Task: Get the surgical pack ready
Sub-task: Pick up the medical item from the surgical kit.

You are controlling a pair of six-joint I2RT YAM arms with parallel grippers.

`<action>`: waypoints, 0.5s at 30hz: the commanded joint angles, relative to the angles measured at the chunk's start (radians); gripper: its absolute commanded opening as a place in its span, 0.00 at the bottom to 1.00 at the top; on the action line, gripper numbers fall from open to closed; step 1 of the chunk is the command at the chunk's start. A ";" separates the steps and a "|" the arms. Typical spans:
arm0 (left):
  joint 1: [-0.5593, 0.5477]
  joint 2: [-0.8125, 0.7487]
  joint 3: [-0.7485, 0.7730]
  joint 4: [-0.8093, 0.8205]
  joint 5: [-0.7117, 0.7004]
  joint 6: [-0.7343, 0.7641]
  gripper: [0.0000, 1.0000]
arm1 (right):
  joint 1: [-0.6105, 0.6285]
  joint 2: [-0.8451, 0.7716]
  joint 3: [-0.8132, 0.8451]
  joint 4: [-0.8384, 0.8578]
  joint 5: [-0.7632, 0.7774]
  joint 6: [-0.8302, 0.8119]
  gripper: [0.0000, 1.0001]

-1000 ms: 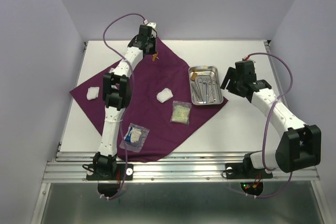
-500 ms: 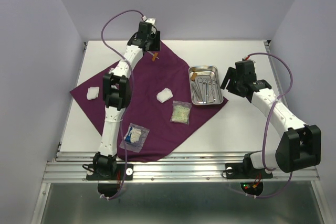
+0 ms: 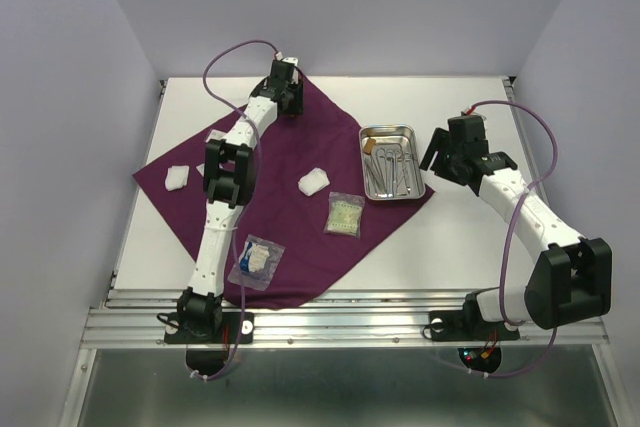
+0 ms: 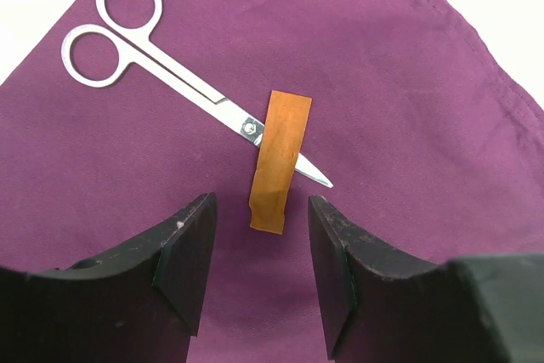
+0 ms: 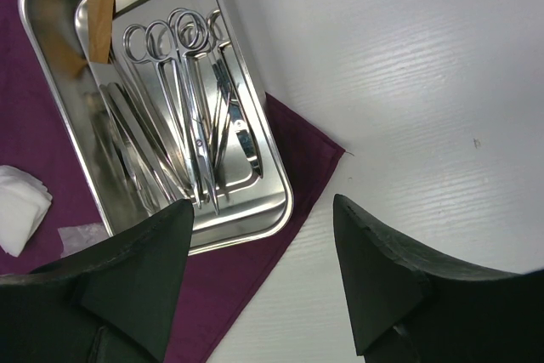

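At the far corner of the purple cloth (image 4: pixel 408 108): left gripper (image 4: pixel 259 218) poised low, jaws parted, nothing clasped. Straight ahead of it, flat on the cloth, one pair of scissors (image 4: pixel 195 95). Long axis slantwise to the jaws, rings farther off to the left in the wrist view, tips nearest and aimed toward the right-hand finger. Across the blades just past the pivot, an orange strip (image 4: pixel 279 159), its near end just inside the gap between the fingers. Judged: strip better lined up for a pinch; scissors in need of a wrist turn first. Left arm plainly the nearer to both; right arm well apart.

At the right corner of the cloth: steel tray (image 5: pixel 272 201), resting on the cloth. Inside: several ring-handled instruments (image 5: pixel 183 116) lying lengthwise, side by side, plus a tan strip (image 5: pixel 99 14) at the far end. Right gripper (image 5: pixel 262 210) hovering just right of the tray, jaws wide, holding nothing.

Outside the tray, on the cloth: two gauze pads (image 3: pixel 314 181), one near the centre, one at the left corner; two clear packets (image 3: pixel 344 215) toward the near edge. Judged not yet gathered.
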 commanded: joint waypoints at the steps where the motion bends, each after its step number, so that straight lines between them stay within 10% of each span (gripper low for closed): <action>1: -0.009 -0.016 0.036 0.015 -0.015 0.003 0.58 | -0.004 -0.022 0.027 0.017 -0.004 0.002 0.72; 15: -0.018 0.025 0.062 -0.022 -0.019 0.003 0.51 | -0.004 -0.024 0.015 0.021 -0.004 0.005 0.72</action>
